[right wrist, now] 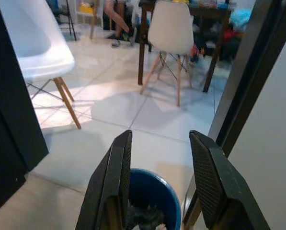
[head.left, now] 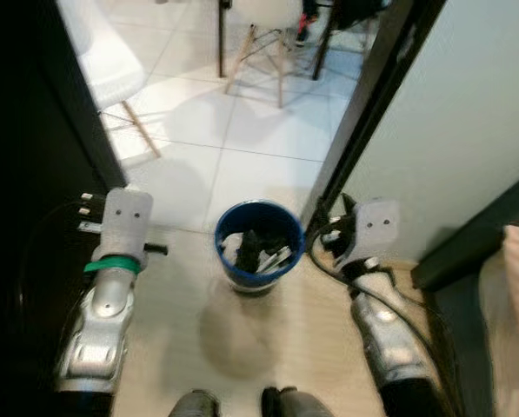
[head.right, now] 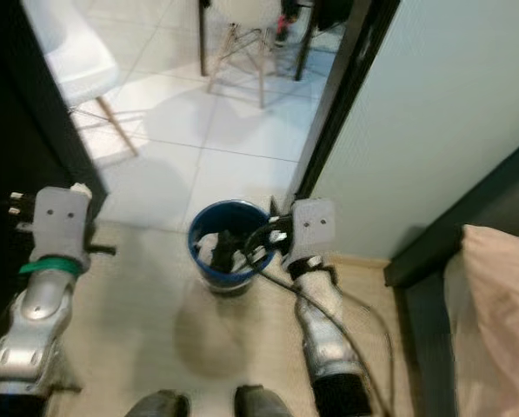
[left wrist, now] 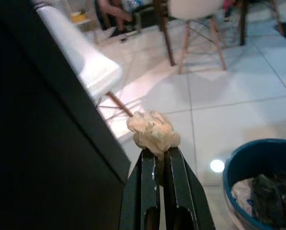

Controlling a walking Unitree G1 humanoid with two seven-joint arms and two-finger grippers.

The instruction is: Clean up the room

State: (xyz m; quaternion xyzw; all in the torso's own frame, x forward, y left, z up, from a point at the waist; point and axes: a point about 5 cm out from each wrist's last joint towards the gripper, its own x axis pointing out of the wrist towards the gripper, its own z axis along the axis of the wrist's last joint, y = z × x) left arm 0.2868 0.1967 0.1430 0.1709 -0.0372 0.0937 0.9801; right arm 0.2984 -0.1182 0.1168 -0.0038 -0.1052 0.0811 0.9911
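- The left gripper (left wrist: 163, 155) is held out at the robot's left, near a dark doorframe; its two long black fingers (left wrist: 143, 191) are pressed together on a crumpled wad of pale tissue paper (left wrist: 153, 131), which sticks out past the tips.
- The right gripper (right wrist: 161, 158) is raised at the robot's right, just beside the bin; its black fingers (right wrist: 115, 182) stand well apart with nothing between them.
- A round blue plastic bin (head.left: 259, 245) stands on the pale wood-look floor (head.left: 185, 339) between the two silver arms, close to the threshold where the white floor tiles (head.left: 242, 148) begin; it already holds dark and light scraps (head.left: 255, 252), though what they are is hard to make out in the blur.
- The wad of paper is off to the left of the bin and not over its rim.
- Beyond the doorway stand a white moulded chair with wooden legs (right wrist: 35, 45) on the left and another white chair (right wrist: 170, 28) at a dark wooden table (right wrist: 190, 9); a person's legs (right wrist: 118, 19) show further back.
- A pale wall (head.left: 450, 122) runs along the right; a bed with a pinkish cover (head.right: 498, 304) lies at the lower right.
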